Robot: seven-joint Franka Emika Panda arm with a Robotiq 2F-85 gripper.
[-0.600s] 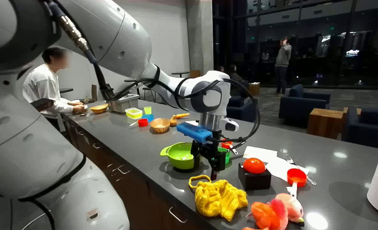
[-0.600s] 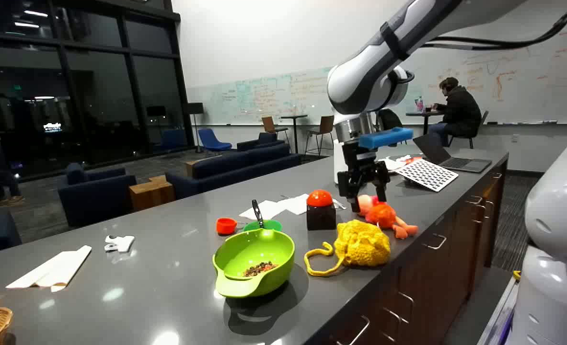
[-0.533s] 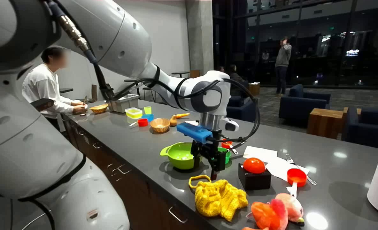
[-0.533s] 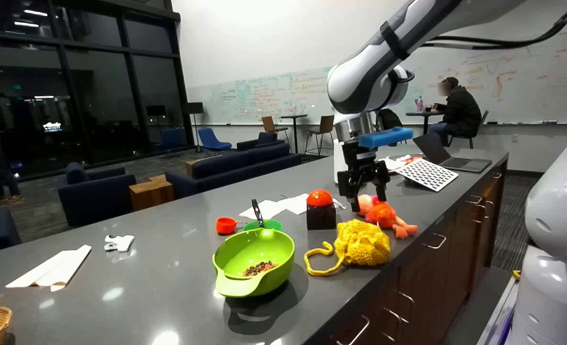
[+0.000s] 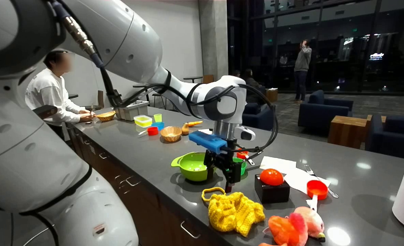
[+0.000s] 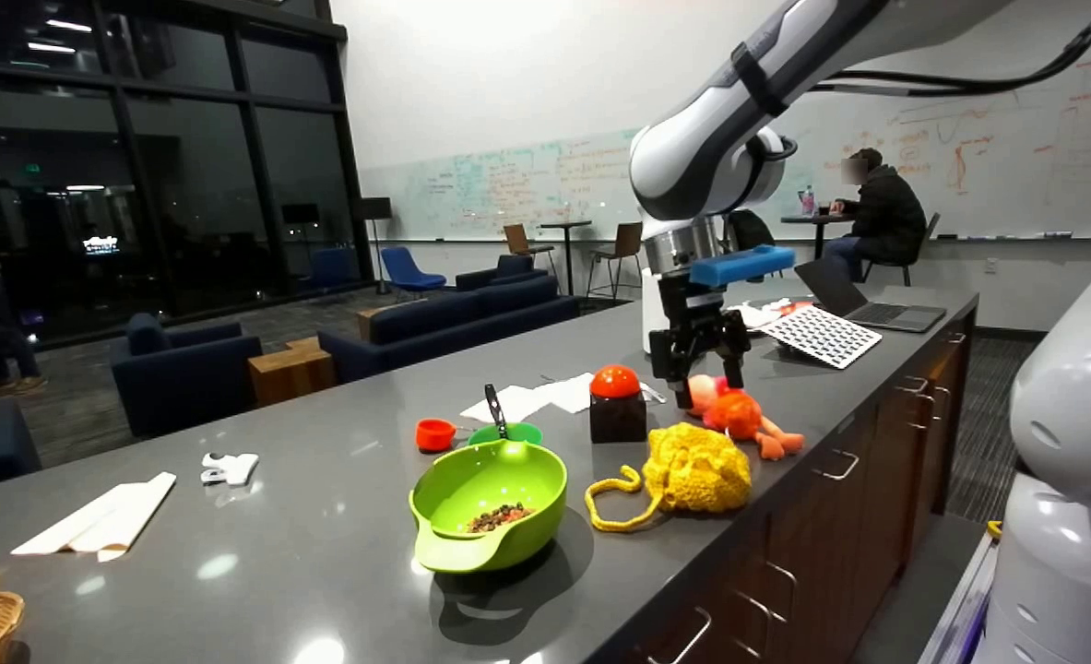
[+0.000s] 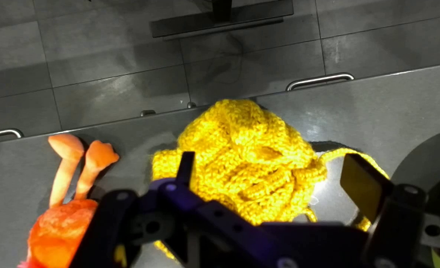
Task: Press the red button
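Robot hand (image 6: 709, 383) hangs near red button (image 5: 272, 177)

A white robot arm (image 6: 702, 175) reaches over a dark gray tabletop (image 6: 324, 526), its black hand in the air, the two fingers (image 7: 361, 186) standing apart. In the wrist view, a crumpled yellow knit piece (image 7: 242, 160) shows between them. The red button, a round dome on a black boxy base (image 5: 272, 194), sits upright on the tabletop, just beside the knit piece; the hand and the dome are apart in both exterior views.

In an exterior view, a red measuring cup (image 5: 317, 189) lies to the right of the base, near a fork (image 5: 309, 169) and white paper (image 5: 297, 179). An orange-and-pink plush toy (image 5: 287, 229) lies on the near side, to the right of the knit piece. A person in a white top (image 5: 48, 92) is at the far left, beside a shallow basket (image 5: 105, 117).

In an exterior view, a green bowl (image 6: 457, 491) on the near side, left of the knit piece, holds small dark and reddish pieces (image 6: 501, 518). Behind it sit a smaller green dish (image 6: 527, 432) and another red cup (image 6: 432, 435). At the far right are a white perforated panel (image 6: 822, 337) and an open laptop (image 6: 909, 316); past them, a person in a dark jacket (image 6: 882, 221) sits at a small table (image 6: 817, 219).
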